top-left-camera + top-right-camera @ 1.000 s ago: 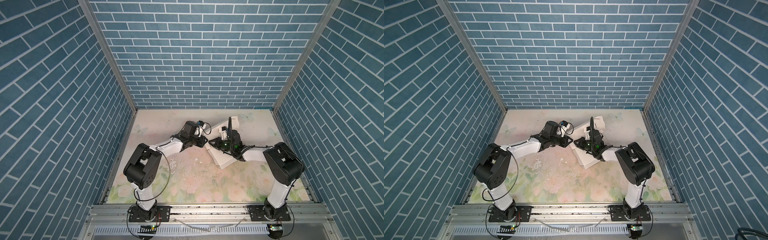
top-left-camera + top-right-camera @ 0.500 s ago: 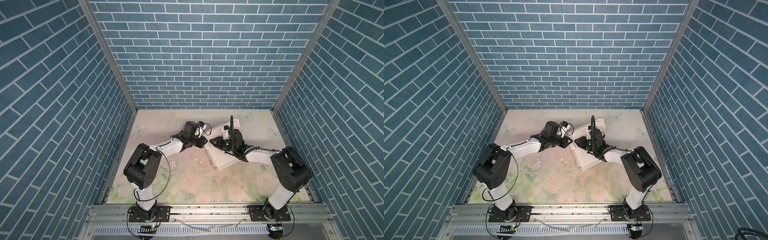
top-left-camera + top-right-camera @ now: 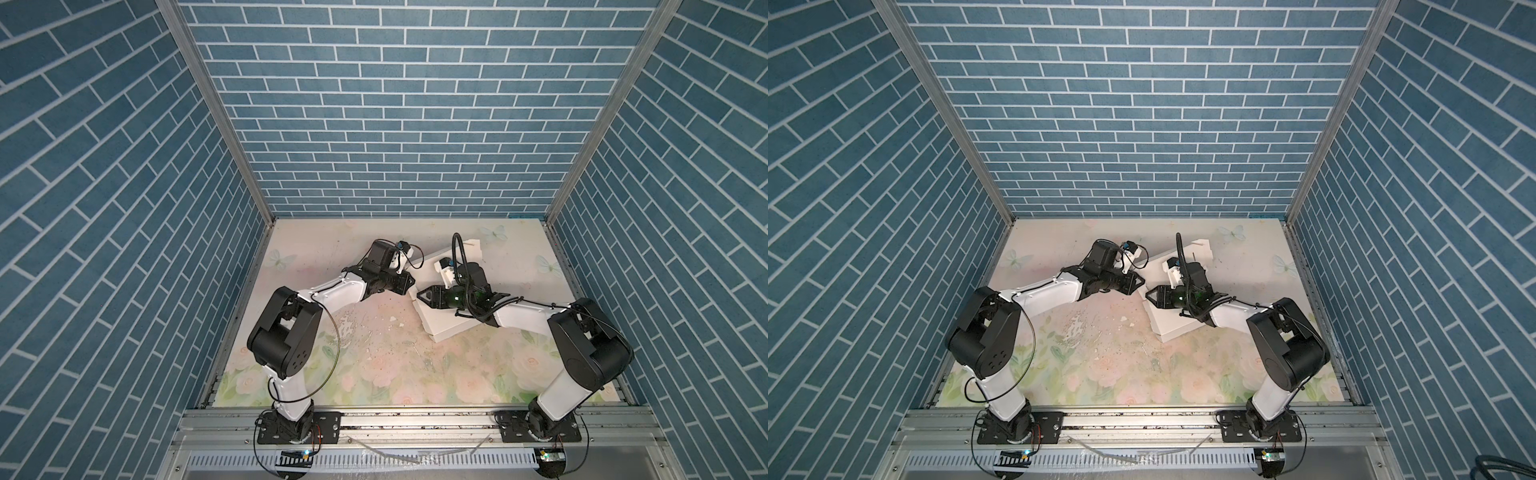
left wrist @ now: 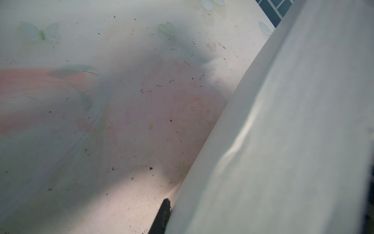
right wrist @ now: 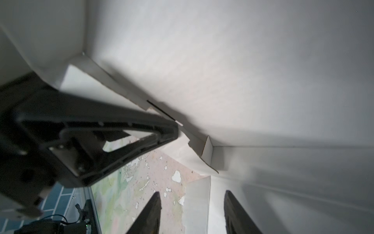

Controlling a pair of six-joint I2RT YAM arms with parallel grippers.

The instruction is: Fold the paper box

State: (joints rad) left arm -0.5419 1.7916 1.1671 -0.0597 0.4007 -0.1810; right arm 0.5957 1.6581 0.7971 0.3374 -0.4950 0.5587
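A half-formed white paper box (image 3: pixel 441 323) sits right of middle about halfway back on the desk, likely light, thin, easily creased, best pinched on a wall beside a fold; right claw (image 3: pixel 422 297) gapes empty at one wall, left claw (image 3: pixel 409 283) straddles another, grip impossible to tell.

Floral table (image 3: pixel 374 365): white paper box (image 3: pixel 440 324) on it, scraps (image 3: pixel 392 318) nearby.

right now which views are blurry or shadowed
Left wrist view: the paper box is soft and out of focus up close, with a broad grey shadow across the table. Right wrist view: the left gripper is blurred, box interior shaded toward the edges. Both top views: sharp, evenly lit.
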